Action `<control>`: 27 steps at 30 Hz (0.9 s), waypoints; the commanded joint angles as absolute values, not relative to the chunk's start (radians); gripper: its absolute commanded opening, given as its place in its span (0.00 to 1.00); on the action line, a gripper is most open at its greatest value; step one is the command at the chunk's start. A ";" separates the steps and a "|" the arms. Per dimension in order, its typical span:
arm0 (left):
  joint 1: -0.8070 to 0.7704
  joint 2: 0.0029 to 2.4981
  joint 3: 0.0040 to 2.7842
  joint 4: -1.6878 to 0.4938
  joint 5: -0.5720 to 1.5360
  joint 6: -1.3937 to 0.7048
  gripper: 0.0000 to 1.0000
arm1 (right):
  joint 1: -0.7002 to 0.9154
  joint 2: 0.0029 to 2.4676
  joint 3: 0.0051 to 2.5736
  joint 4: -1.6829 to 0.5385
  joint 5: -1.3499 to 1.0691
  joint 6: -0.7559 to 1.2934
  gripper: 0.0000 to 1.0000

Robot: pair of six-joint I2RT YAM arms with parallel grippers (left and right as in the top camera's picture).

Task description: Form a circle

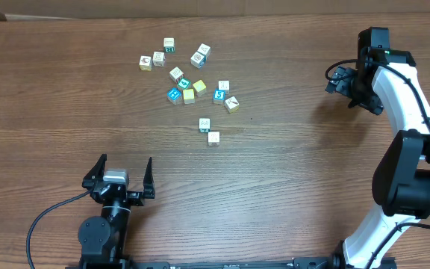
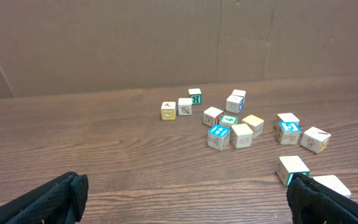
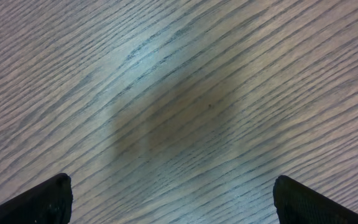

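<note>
Wooden table with the cubes scattered loosely toward its far edge, left of middle, and no ring formed. Left gripper sits at the near edge, right gripper by the right edge, both with jaws apart and empty. Looks like the opening step: next, reach in and nudge the outlying cubes.

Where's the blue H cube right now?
In the overhead view, the blue H cube lies left of the table's middle. A yellowish cube is right beside it on its right, and a teal cube lies just beyond.
</note>
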State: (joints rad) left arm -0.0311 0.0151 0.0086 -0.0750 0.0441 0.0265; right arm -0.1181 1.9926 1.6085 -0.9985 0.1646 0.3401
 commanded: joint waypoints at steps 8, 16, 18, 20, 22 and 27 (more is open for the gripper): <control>-0.032 0.004 0.005 -0.076 0.040 0.039 0.99 | -0.119 1.967 1.630 -0.997 0.175 0.339 1.00; -0.032 0.004 0.005 -0.075 0.041 0.038 0.99 | -0.119 1.967 1.630 -0.997 0.175 0.339 1.00; -0.032 0.004 0.005 -0.075 0.041 0.038 1.00 | -0.119 1.967 1.630 -0.997 0.175 0.339 1.00; -0.032 0.004 0.005 -0.075 0.038 0.042 0.99 | -0.119 1.967 1.630 -0.997 0.175 0.339 1.00; -0.032 0.004 0.005 -0.068 0.036 0.044 0.99 | -0.119 1.967 1.630 -0.997 0.175 0.339 1.00; -0.032 0.004 0.005 -0.072 0.055 0.041 1.00 | -0.119 1.967 1.630 -0.997 0.175 0.339 1.00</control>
